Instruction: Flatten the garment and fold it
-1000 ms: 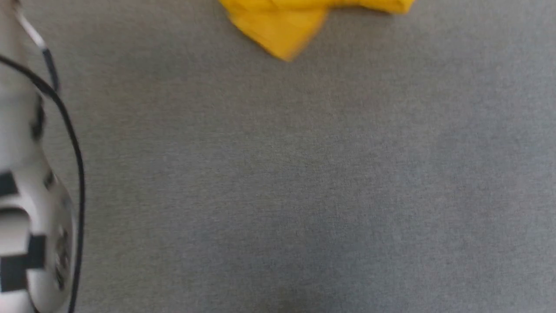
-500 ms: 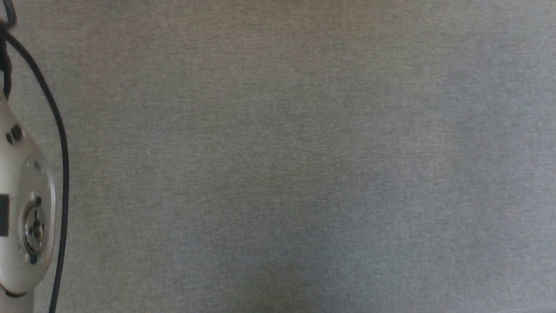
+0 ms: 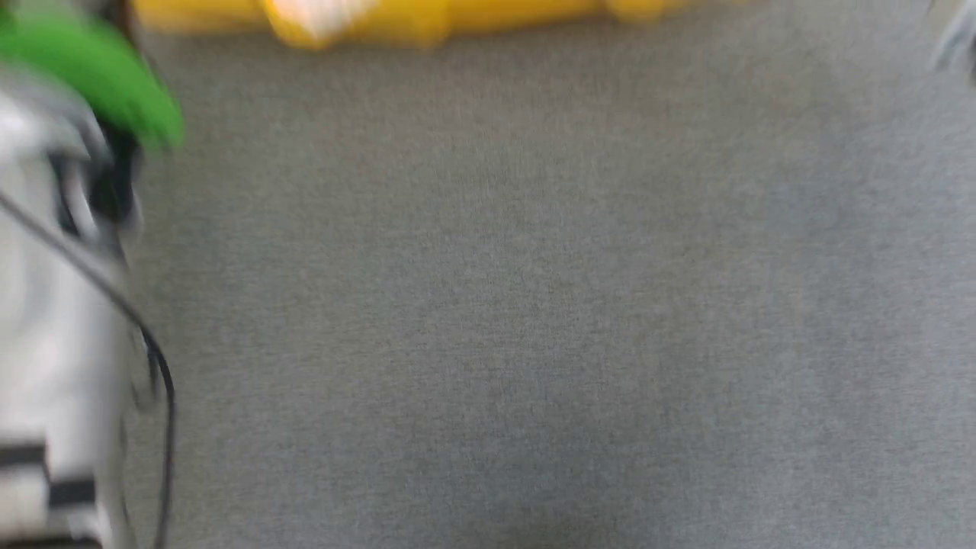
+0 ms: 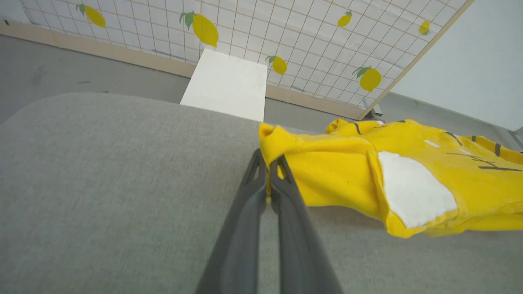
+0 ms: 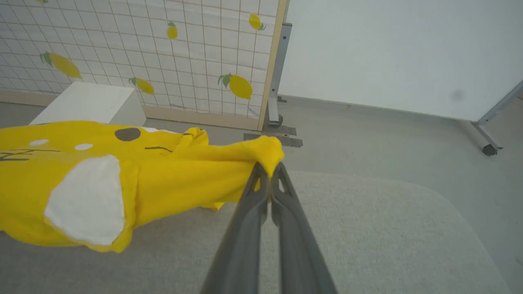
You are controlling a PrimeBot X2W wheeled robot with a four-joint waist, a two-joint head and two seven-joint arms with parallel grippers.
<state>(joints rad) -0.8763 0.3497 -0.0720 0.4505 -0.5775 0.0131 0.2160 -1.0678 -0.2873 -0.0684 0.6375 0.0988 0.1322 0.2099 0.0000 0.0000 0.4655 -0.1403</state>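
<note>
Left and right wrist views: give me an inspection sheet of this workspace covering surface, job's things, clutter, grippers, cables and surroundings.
Surface: grey fabric-covered table with rounded corners, no stains visible.
Job's things: yellow T-shirt with white patches, stretched between both grippers, bunched and folded over, not flat.
Clutter: nothing seen.
Grippers: left gripper, fingers shut on one end of the T-shirt; right gripper, fingers shut on the opposite end.
Cables: black cable running loose beside the left forearm in the blurred head view.
Surroundings: lemon-print grid screen, white box, grey floor, white wall panel.
</note>
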